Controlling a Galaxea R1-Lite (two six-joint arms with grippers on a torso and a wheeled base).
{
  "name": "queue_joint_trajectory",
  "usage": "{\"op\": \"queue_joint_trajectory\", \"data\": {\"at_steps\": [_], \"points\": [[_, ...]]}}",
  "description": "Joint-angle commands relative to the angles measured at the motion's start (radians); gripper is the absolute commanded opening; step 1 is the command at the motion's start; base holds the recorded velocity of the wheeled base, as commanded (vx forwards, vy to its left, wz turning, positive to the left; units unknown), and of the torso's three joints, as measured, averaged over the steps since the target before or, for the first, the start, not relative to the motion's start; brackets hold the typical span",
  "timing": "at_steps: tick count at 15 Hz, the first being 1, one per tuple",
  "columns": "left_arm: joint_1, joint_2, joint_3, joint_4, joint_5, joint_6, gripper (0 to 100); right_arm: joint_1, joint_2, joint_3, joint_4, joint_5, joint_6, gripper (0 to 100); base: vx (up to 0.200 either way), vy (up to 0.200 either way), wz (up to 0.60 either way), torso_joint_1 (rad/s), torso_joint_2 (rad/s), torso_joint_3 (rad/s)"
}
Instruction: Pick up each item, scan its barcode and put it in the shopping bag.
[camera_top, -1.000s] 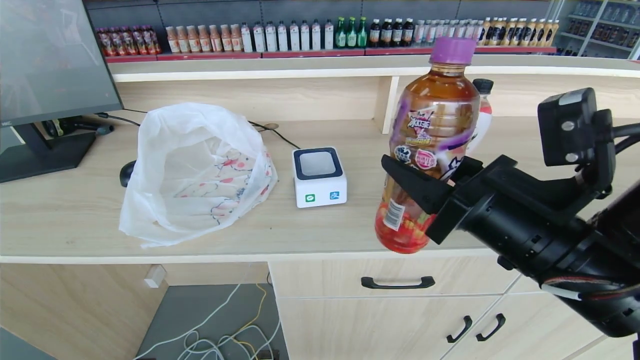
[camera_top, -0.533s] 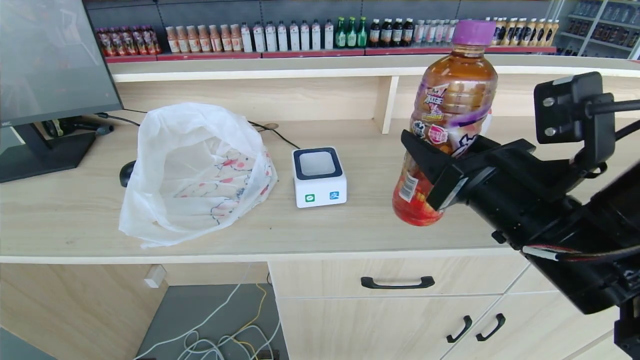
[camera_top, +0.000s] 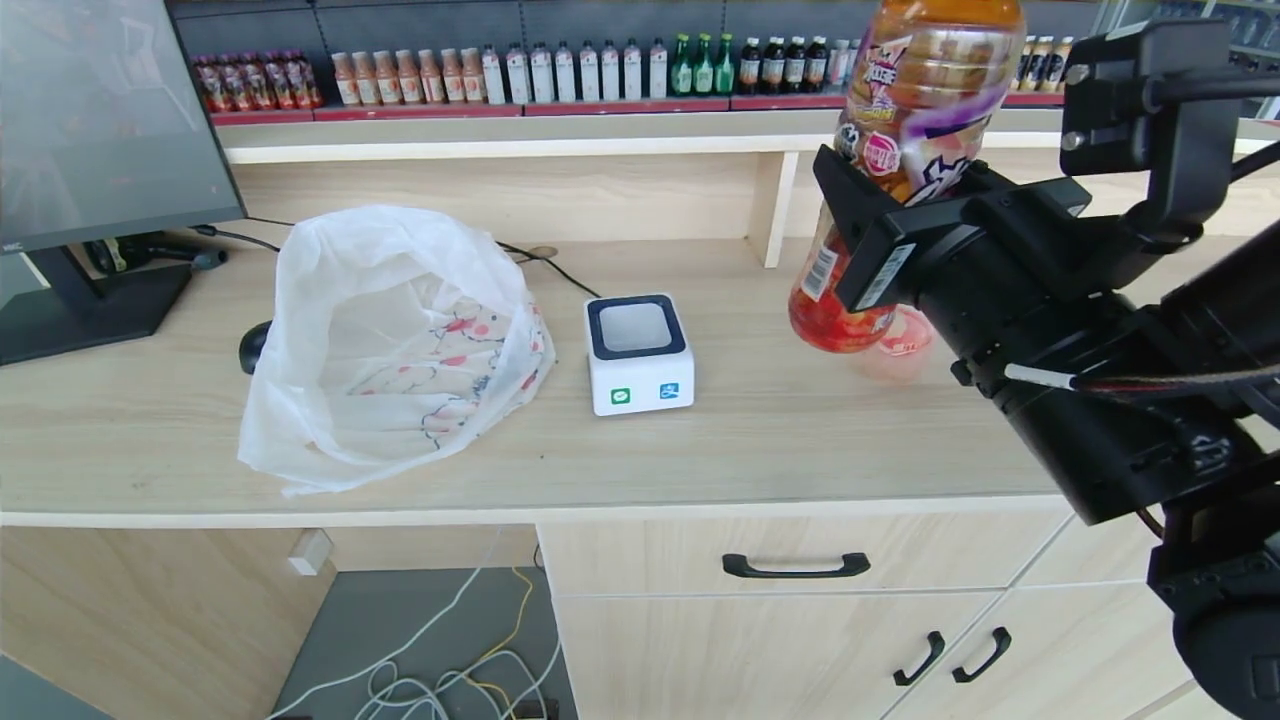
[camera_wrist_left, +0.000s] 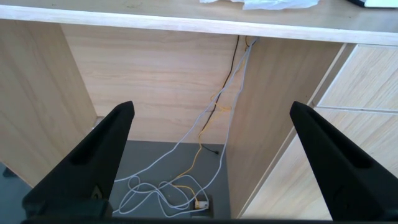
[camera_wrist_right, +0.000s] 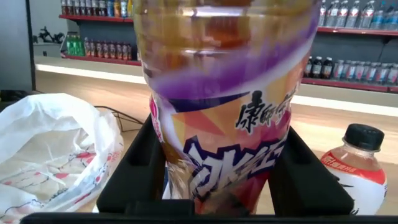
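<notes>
Pale wood-grain counter (camera_top: 760, 440) carries a crumpled, translucent white shopping bag (camera_top: 390, 340) and a boxy white scanner (camera_top: 638, 352) with a dark glass top. The right gripper (camera_top: 905, 205) clamps a ribbed clear-plastic bottle (camera_top: 920, 90) of amber tea, purple-labelled, upright in the air to the right of the scanner, its cap cut off. The left gripper (camera_wrist_left: 212, 109) hangs spread wide below the counter's edge.

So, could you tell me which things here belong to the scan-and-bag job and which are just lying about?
Job: amber plastic bottle with purple label, clamped in right gripper; pink-white plastic bottle with black cap; white cube scanner; crinkled white plastic shopping bag.
Lying about: dark monitor; black mouse; shelved drinks bottles; floor cables.
</notes>
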Motion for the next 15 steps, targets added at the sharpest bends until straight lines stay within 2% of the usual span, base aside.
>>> {"op": "queue_joint_trajectory", "data": {"at_steps": [1,12,15], "points": [[0.0,0.0,0.0,0.0,0.0,0.001,100,0.001,0.005,0.002,-0.002,0.001,-0.004,0,0.0,0.2,0.0,-0.002,0.01,0.002],[-0.001,0.0,0.0,0.0,-0.001,0.004,100,0.021,0.009,0.036,-0.002,0.001,0.027,0,0.0,0.2,0.0,0.005,0.0,0.003],[0.0,0.0,0.0,0.0,0.0,0.001,100,0.024,0.017,0.041,-0.003,0.005,0.003,0,0.0,0.0,0.0,0.0,0.0,0.0]]}}
